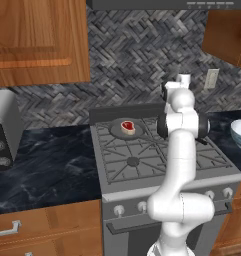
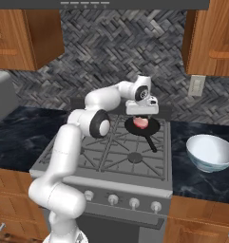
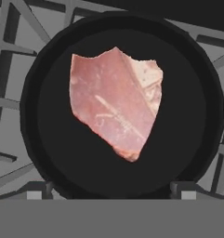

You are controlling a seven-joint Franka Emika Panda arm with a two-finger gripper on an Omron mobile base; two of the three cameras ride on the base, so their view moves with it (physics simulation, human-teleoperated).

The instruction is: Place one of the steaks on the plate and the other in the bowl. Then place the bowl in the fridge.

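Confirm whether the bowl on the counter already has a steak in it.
No. The bowl sits empty on the counter; one steak lies in the black pan.

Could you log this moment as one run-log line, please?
gripper: open, above pan | steak: in pan, not held | second steak: rear-left burner | bowl: counter, empty

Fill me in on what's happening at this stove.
The white arm holds its gripper, jaws open, right above a steak lying in a black pan on the stove's back right burner. Nothing is gripped yet. A second steak sits in a grey pan on the back left burner. The white bowl waits on the counter to the right.
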